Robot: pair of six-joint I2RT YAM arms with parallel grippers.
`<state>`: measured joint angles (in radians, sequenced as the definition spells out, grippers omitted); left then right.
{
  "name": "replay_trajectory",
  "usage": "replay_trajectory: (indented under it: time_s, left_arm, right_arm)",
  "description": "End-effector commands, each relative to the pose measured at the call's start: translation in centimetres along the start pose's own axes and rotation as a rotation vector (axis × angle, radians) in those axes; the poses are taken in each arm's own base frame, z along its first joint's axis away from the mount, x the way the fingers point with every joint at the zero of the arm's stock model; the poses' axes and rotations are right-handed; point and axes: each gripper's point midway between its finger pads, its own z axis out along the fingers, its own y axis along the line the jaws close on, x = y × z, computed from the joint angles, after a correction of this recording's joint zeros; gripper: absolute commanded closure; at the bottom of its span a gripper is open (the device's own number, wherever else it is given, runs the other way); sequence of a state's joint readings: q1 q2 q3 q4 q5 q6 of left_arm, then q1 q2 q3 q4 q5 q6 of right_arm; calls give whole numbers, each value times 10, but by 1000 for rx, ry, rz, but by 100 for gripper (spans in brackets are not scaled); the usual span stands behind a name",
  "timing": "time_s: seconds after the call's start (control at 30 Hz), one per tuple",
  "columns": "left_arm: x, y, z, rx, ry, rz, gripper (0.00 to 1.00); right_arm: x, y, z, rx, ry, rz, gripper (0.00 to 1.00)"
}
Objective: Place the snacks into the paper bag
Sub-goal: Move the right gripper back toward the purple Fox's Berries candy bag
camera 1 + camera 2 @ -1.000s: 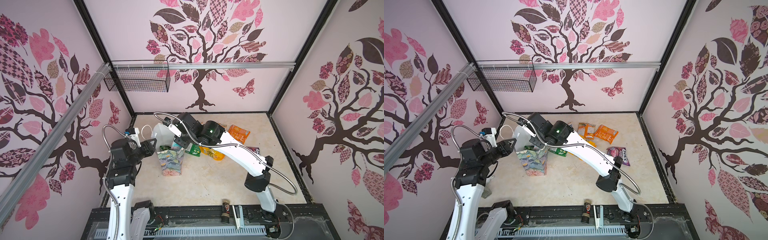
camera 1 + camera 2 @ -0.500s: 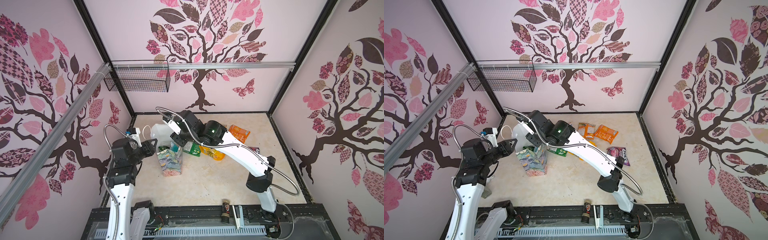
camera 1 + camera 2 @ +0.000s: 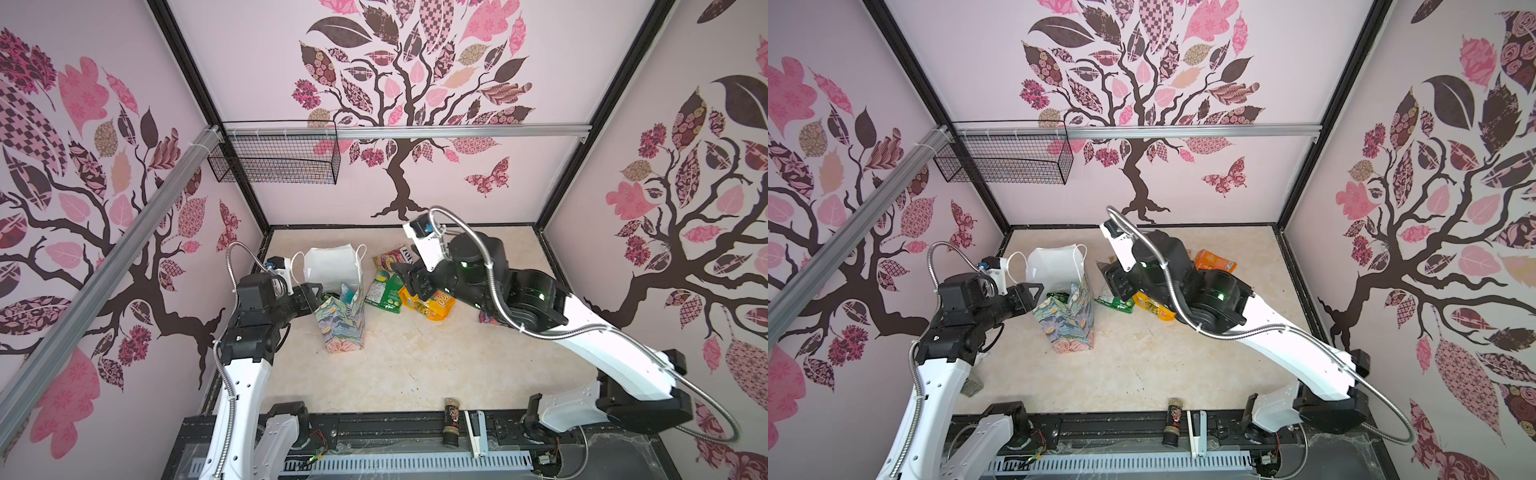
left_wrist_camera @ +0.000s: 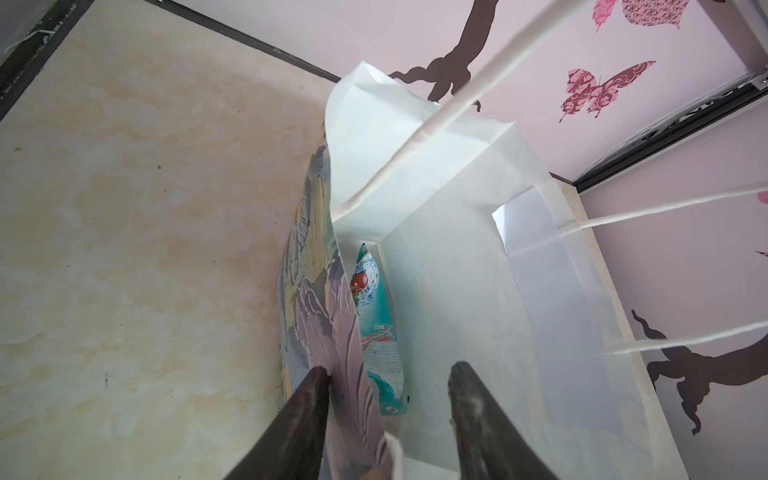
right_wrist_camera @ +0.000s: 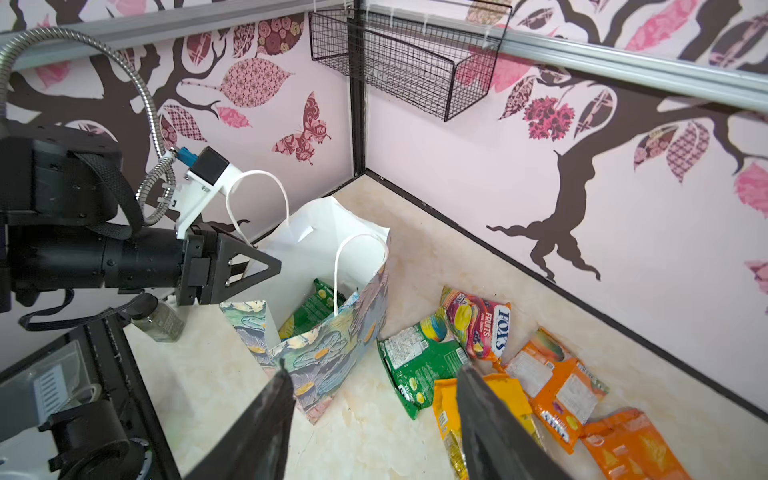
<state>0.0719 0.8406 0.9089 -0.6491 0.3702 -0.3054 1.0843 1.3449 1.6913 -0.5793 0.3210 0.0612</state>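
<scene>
- One tall paper bag (image 3: 344, 328), pastel leaf print outside and white inside, stands upright with its mouth open on the beige marbled floor (image 3: 415, 365). It sits left of the middle in both top views, and two white cord handles (image 5: 257, 183) rise from its rim.
- Two snacks are inside it. One is a flat green plastic packet in the bag (image 5: 312, 307), leaning at the front. The other is a glossy teal-and-red packet (image 4: 372, 307), standing on edge along the printed wall.
- Six more packets lie on the floor, a purple one farther right and five just beside the bag, overlapping in a loose row:
  - one green packet on the floor (image 5: 419, 361)
  - one red-and-pink FOX'S packet (image 5: 478, 324)
  - one yellow packet (image 5: 445, 405)
  - two orange ones, the nearer orange packet (image 5: 552, 382) and the farther orange packet (image 5: 631, 449)
- The left gripper (image 4: 389, 368) is at the bag's rim with its two black fingers apart. The printed wall runs between them, close against one finger, and is not pinched. The other finger hangs over the white inside.
- The right gripper (image 5: 374, 370) hovers above the floor between the bag and the loose packets. Its two fingers are spread wide with nothing between them, and in the right wrist view one finger overlaps the yellow packet.
- Elsewhere there is one black wire mesh basket (image 3: 274, 160) hanging from the rail in the back left corner. One small dark jar (image 3: 452, 419) and one white stapler-like object (image 3: 476, 430) lie side by side at the front edge.
</scene>
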Motion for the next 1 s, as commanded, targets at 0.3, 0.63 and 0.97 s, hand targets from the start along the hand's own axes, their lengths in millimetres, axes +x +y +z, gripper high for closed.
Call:
replay_trajectory:
  time_s: [0.3,0.63,0.97]
  left_arm:
    - [0,2,-11,-29,-53,21,49]
    - [2,5,-13,-42,-61,6,48]
    - [1,3,-16,-33,-76,13,48]
  right_arm:
    - [114,-58,-27,242,114,153,32]
    - [207,-76,-31,291,260,269,29]
    - [283,-106,-8,356,360,323,27]
